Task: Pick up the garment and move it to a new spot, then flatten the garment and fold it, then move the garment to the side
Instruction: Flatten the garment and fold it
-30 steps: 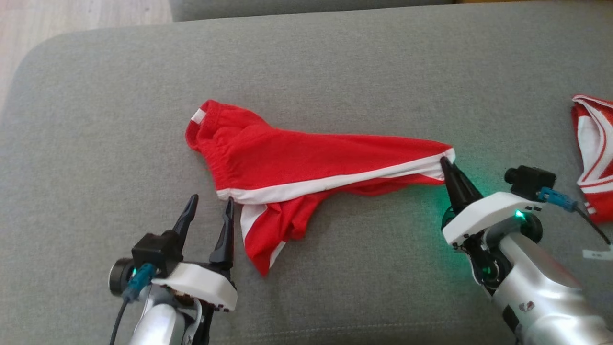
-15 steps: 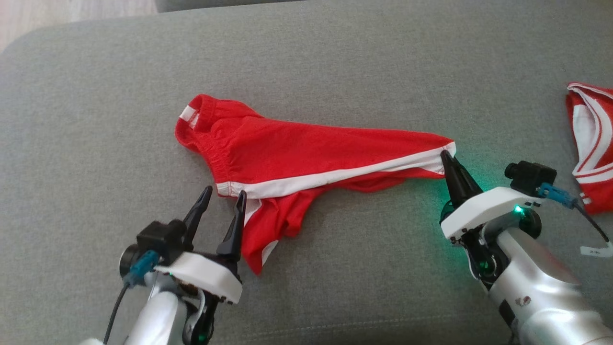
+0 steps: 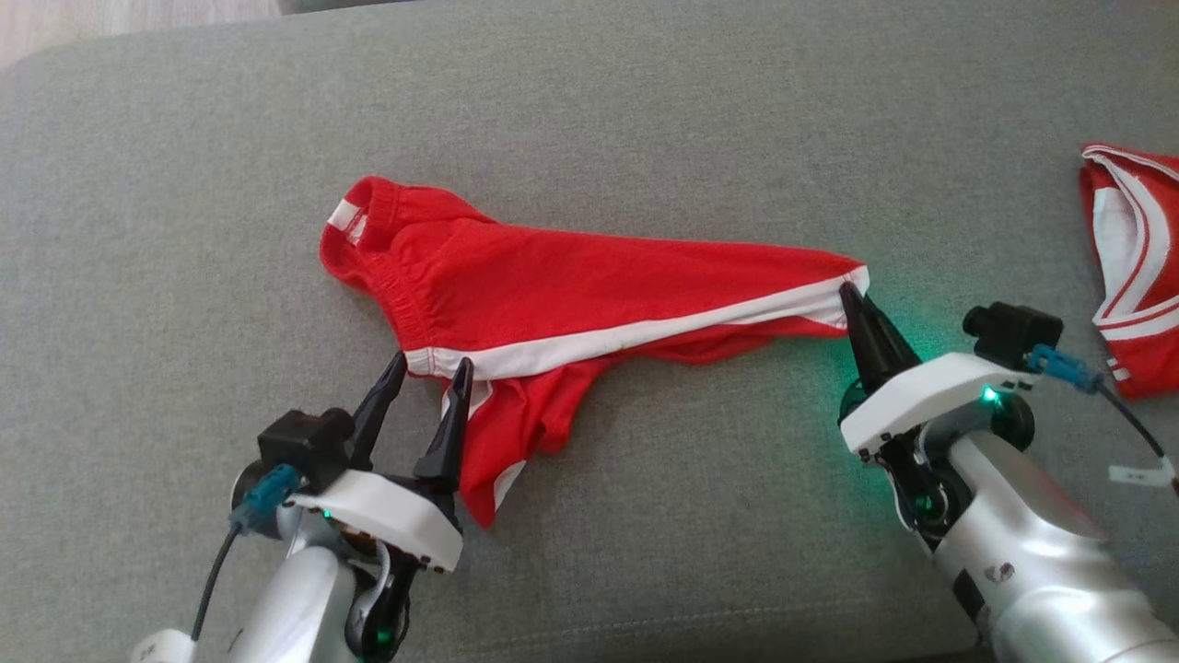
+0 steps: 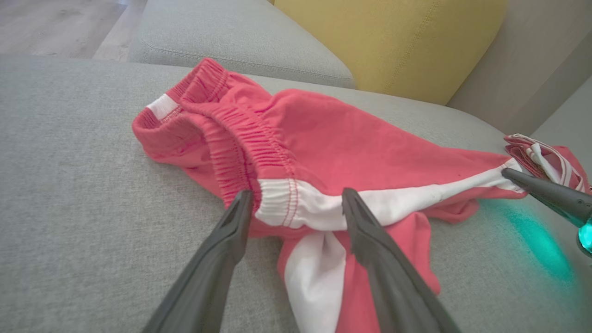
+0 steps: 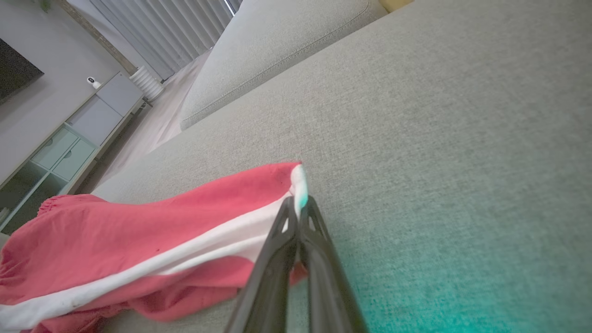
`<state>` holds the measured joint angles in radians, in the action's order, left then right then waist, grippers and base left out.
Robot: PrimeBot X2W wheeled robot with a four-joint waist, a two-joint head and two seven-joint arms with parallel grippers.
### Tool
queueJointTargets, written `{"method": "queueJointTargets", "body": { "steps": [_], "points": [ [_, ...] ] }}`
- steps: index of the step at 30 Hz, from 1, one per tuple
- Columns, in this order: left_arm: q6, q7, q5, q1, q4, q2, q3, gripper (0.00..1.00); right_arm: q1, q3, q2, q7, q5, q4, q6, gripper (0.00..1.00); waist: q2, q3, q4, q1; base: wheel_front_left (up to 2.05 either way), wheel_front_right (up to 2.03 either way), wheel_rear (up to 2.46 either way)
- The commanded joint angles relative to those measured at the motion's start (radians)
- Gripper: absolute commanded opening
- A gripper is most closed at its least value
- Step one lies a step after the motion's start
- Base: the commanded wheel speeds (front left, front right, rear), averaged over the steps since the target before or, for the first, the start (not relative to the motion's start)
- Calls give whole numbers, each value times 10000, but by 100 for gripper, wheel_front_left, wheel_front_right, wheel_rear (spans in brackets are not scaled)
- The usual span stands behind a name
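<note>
Red shorts with white side stripes (image 3: 571, 295) lie stretched across the grey sofa cushion (image 3: 645, 120). My right gripper (image 3: 846, 293) is shut on the hem corner of one leg, and the right wrist view shows the white edge of the shorts (image 5: 138, 240) pinched between its fingers (image 5: 298, 217). My left gripper (image 3: 431, 365) is open at the white stripe by the elastic waistband. In the left wrist view that gripper (image 4: 296, 201) has a finger on either side of the waistband's white patch (image 4: 296, 208). The other leg lies crumpled below.
A second red and white garment (image 3: 1128, 276) lies at the cushion's right edge. A yellow cushion (image 4: 393, 41) stands behind the sofa seat. Wooden floor (image 3: 92, 14) shows past the cushion's far left corner.
My left gripper has moved forward and right until its open fingers straddle the waistband's stripe. The right gripper keeps its hold on the hem. The head camera has tilted, shifting the whole picture.
</note>
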<state>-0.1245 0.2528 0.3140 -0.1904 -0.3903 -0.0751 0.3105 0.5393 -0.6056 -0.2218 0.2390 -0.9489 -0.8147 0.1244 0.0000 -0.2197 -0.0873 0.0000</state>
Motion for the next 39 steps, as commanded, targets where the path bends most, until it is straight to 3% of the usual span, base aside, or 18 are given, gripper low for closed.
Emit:
{"method": "queueJointTargets", "body": {
  "steps": [1, 3, 5, 7, 8, 17, 25, 32, 39],
  "points": [
    [-60, 90, 63, -380, 315, -157, -269, 100, 233, -100, 50, 137, 104, 226, 63, 0, 0, -11, 6, 0, 0, 0, 0],
    [-60, 90, 94, -371, 340, -146, -287, 95, 242, -104, 48, 141, 115, 233, 63, 0, 0, -33, 17, 0, 0, 0, 0],
    [-60, 90, 75, -374, 338, -153, -229, 39, 257, -112, 47, 141, 119, 244, 63, 0, 0, -58, 27, 0, 0, 0, 0],
    [-60, 90, 80, -396, 340, -158, -202, 5, 287, -108, 49, 142, 117, 255, 63, 0, 0, -89, 41, 0, 0, 0, 0],
    [-60, 90, 84, -409, 336, -165, -185, 0, 301, -108, 49, 143, 119, 262, 63, 0, 0, -100, 49, 0, 0, 0, 0],
    [-61, 90, 27, -437, 836, -247, -226, 0, 322, 18, 48, 189, 223, 546, 63, 0, 0, 348, 129, 0, 0, 0, 0],
    [-61, 90, 13, -911, 1585, -765, -421, 0, 495, 284, -20, 221, 569, 1423, 63, 0, 0, 1399, 68, 0, 0, 0, 0],
    [-61, 90, 130, -2547, 2017, -2005, -455, 0, 1406, 583, -503, 147, 1031, 2658, 63, 0, 0, 2157, 14, 0, 0, 0, 0],
    [-61, 29, 516, -4744, 1825, -2828, -204, 0, 2917, 1130, -759, -694, 1547, 3595, 63, 0, 0, 1840, -31, 0, 0, 0, 0]
  ]
}}
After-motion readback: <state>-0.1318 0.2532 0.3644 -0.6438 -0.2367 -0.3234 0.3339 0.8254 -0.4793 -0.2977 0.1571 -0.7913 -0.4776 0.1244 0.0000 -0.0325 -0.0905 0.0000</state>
